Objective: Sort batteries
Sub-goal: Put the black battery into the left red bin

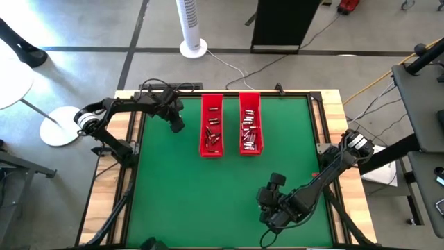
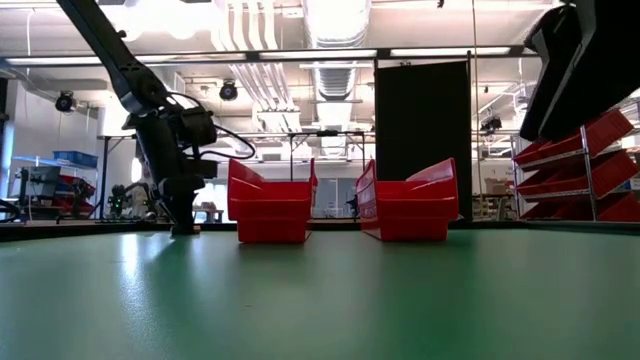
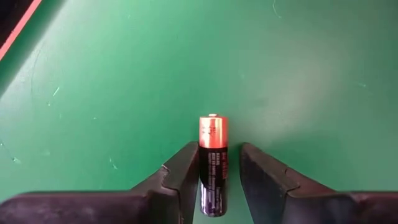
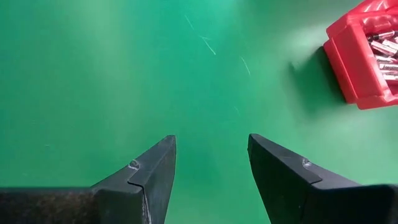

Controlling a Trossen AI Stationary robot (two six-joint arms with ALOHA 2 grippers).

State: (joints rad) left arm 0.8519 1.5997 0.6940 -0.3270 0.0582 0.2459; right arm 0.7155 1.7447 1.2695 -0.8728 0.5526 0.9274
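Straddling a copper-topped battery (image 3: pixel 212 163) lying on the green table (image 1: pixel 208 194) left of the left red tray (image 1: pixel 211 125), the left gripper (image 3: pixel 217 168) stands partly open, one finger apparently touching, one clear. Closing off-centre could roll the cell away. The right gripper (image 4: pixel 211 165) waits open and empty at the near right.

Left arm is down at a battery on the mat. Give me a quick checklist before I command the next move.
1. Copper-topped black cylindrical battery sits between the left gripper's dark fingers: ok.
2. Firm grip on it: cannot tell; one finger looks against it, a sliver of green shows at the other.
3. Left gripper low at the green table mat, beside the left red plastic tray: ok.
4. Both trays, left and right red plastic tray, upright with cells inside: ok.
5. Right gripper open, empty, parked over the near right part of the mat: ok.
6. Path to the trays: looks clear from above.
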